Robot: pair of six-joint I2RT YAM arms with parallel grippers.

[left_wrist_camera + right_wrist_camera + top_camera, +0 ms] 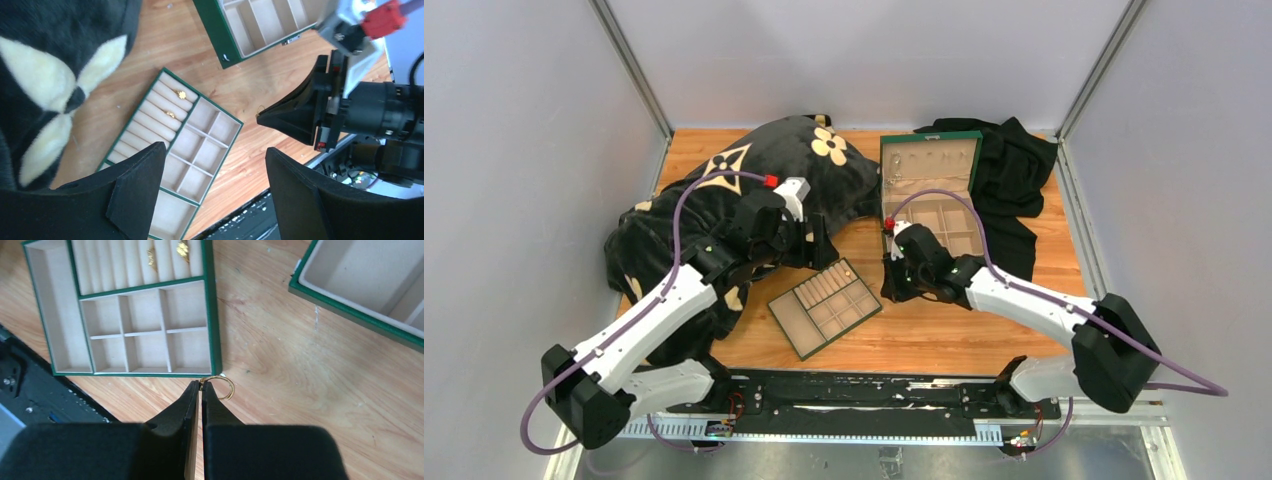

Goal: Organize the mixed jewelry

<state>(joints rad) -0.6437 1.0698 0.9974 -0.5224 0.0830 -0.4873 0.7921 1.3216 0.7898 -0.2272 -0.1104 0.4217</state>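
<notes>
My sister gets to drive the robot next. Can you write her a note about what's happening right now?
Left gripper: open, empty, by the tray.
Right gripper: shut on the thin gold ring, just outside the tray's rim.
Done: two gold pieces sit in the tray's ring rolls.
Left: place the ring in the tray. The green box stands open beyond it.

My left arm (649, 315) and right arm (1024, 295) wear white shells over black joints — a purple cable (934, 192) loops along each, capped by a small red plug (771, 181). My matte black wedge fingers (172, 420) taper to thin tips.
</notes>
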